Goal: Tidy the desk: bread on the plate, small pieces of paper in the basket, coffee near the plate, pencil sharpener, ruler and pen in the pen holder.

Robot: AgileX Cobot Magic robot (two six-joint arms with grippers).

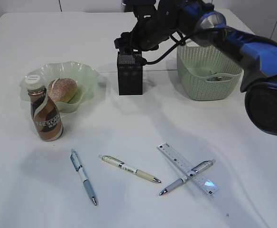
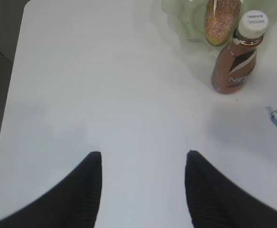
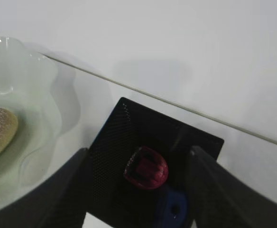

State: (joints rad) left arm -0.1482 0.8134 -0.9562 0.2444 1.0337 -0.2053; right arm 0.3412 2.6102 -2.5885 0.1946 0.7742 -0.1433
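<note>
The right gripper (image 3: pixel 138 190) is hanging right over the black pen holder (image 1: pixel 130 73), and its fingers are spread apart with nothing between them. Down inside the pen holder a small red thing (image 3: pixel 146 167) is sitting next to a blue one (image 3: pixel 174 209). I think the red one is the pencil sharpener, so that job looks done. I cannot tell what the blue one is.

The left gripper (image 2: pixel 143 190) is waiting high over a bare part of the table (image 2: pixel 105 95). Its fingers are apart too, and it is holding nothing.

The bread (image 1: pixel 62 89) is lying in the wavy green plate (image 1: pixel 88 76), so that part looks finished. The coffee bottle (image 1: pixel 45 114) is standing up straight just beside the plate, and that looks finished too.

The pale green basket (image 1: pixel 207 71) is sitting to the right of the pen holder. Something small is lying on its bottom, maybe paper, but it is too little for me to be sure. I am not seeing any loose paper on the table.

What is left is near the front edge. A blue pen (image 1: pixel 83 176) and a cream pen (image 1: pixel 129 168) are lying apart from each other. A grey pen (image 1: pixel 187 177) is lying across the clear ruler (image 1: pixel 188 169), touching it. All four are waiting to go into the pen holder.
</note>
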